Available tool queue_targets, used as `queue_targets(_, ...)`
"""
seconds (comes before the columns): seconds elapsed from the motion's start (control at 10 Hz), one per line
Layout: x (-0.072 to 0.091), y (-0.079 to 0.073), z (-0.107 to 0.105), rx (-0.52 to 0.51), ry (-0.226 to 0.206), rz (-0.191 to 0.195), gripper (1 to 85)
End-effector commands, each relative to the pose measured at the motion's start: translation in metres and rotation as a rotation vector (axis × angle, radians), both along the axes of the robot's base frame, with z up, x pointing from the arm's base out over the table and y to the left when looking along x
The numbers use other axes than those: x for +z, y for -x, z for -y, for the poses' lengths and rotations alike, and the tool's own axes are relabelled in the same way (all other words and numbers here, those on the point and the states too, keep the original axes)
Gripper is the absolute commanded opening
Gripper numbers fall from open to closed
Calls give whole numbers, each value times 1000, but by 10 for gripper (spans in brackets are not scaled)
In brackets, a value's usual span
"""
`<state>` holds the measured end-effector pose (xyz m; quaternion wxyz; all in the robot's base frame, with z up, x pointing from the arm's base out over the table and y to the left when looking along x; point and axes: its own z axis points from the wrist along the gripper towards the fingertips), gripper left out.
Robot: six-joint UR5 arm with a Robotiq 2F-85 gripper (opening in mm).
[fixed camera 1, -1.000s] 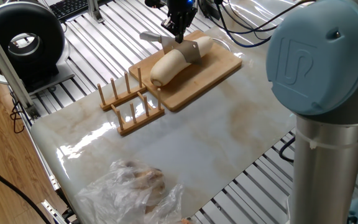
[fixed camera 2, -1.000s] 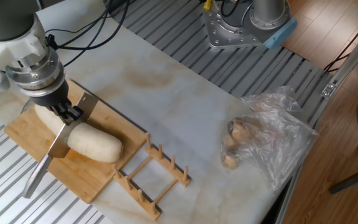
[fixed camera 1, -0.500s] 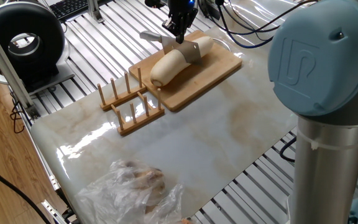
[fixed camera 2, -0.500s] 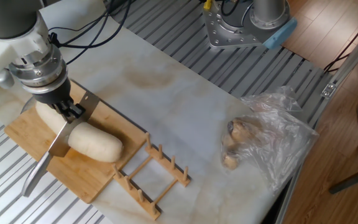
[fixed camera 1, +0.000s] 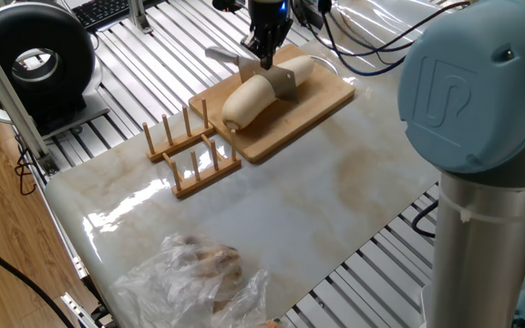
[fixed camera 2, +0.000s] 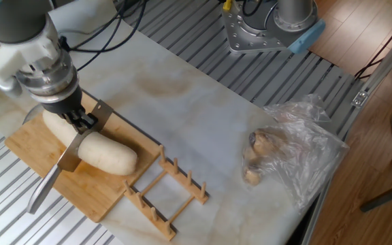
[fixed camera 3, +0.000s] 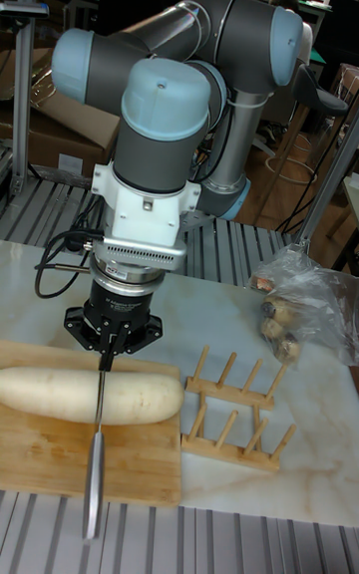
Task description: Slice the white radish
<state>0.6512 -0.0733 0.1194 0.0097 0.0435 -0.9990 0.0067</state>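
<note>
The white radish (fixed camera 1: 259,90) (fixed camera 2: 107,154) (fixed camera 3: 55,395) lies lengthwise on the wooden board (fixed camera 1: 310,113) (fixed camera 2: 99,198) (fixed camera 3: 140,475). My gripper (fixed camera 1: 264,57) (fixed camera 2: 84,122) (fixed camera 3: 104,356) points down over it, shut on the back of a knife blade (fixed camera 2: 80,139) (fixed camera 3: 98,403). The blade stands upright across the radish, its edge pressed into the root a bit past the middle. The knife's metal handle (fixed camera 2: 43,194) (fixed camera 3: 92,494) sticks out past the board's edge. Whether the radish is cut right through is hidden by the blade.
A wooden dish rack (fixed camera 1: 190,150) (fixed camera 2: 165,197) (fixed camera 3: 229,410) stands on the marble top just beside the board. A clear plastic bag (fixed camera 1: 199,273) (fixed camera 2: 288,150) (fixed camera 3: 299,310) with brownish contents lies farther off. The arm's base (fixed camera 2: 271,27) is at the table's far edge.
The gripper and knife have shifted slightly along the radish, and the near part of the radish has nudged a little with them.
</note>
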Motion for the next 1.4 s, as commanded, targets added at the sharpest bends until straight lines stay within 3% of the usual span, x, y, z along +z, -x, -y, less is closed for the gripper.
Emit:
queue_targets(0.0,-2,5,-2,2,-7,-13,13)
queue_targets(0.6,-1,4,0,2,-3,4,13)
queue_targets(1.0,-11,2,-5,-11,2,36,13)
queue_targets(1.3,-7,9,-5,-5,0,19,13)
